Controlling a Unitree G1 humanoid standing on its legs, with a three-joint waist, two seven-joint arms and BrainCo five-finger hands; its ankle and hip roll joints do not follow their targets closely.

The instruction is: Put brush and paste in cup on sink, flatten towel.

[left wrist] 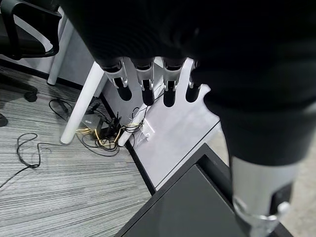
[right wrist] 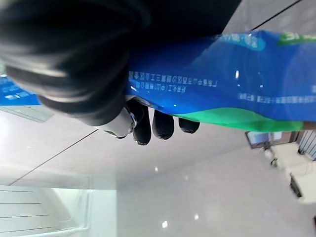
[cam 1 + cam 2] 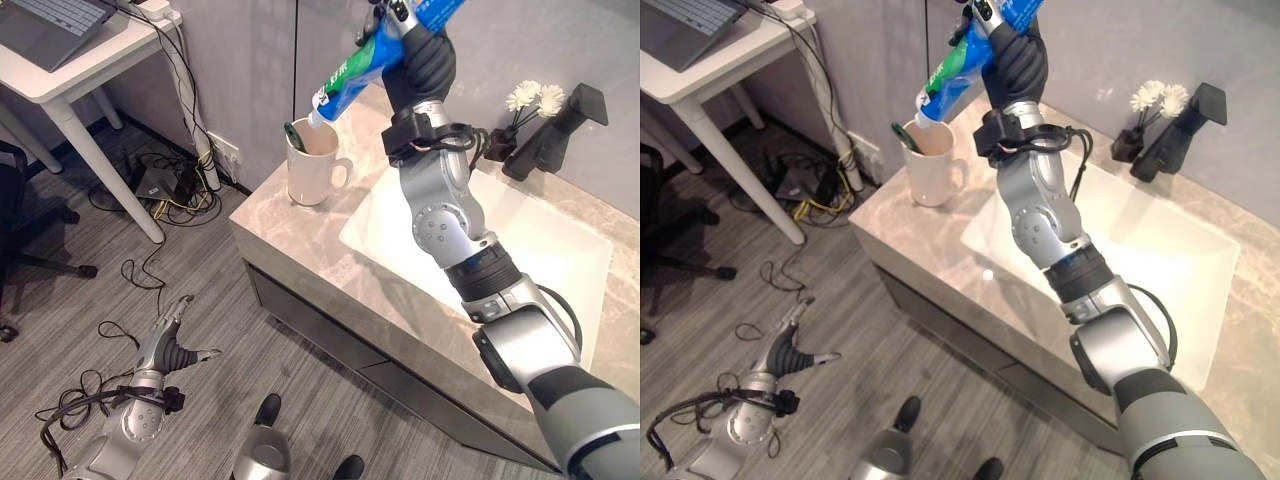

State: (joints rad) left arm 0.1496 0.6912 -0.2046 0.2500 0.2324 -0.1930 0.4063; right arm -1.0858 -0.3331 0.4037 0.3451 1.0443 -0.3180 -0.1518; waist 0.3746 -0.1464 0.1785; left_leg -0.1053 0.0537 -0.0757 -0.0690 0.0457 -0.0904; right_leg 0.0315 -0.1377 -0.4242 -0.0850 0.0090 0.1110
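Observation:
A cream mug [image 3: 312,168] stands on the marble counter's left corner, with a dark green brush [image 3: 295,133] poking out at its rim. My right hand [image 3: 425,55] is raised above it, shut on a blue and green toothpaste tube [image 3: 365,62]. The tube tilts down with its white cap [image 3: 322,104] just over the mug's mouth. In the right wrist view the tube [image 2: 222,84] runs across my curled fingers [image 2: 158,123]. My left hand [image 3: 172,345] hangs low over the floor, fingers straight; the left wrist view shows them [image 1: 148,84] spread and holding nothing.
A white sink basin [image 3: 540,250] lies right of the mug, with a black faucet [image 3: 560,125] and a small vase of white flowers [image 3: 528,100] behind it. A white desk with a laptop [image 3: 50,25] stands at the left, with cables and a power strip [image 3: 165,185] beneath it.

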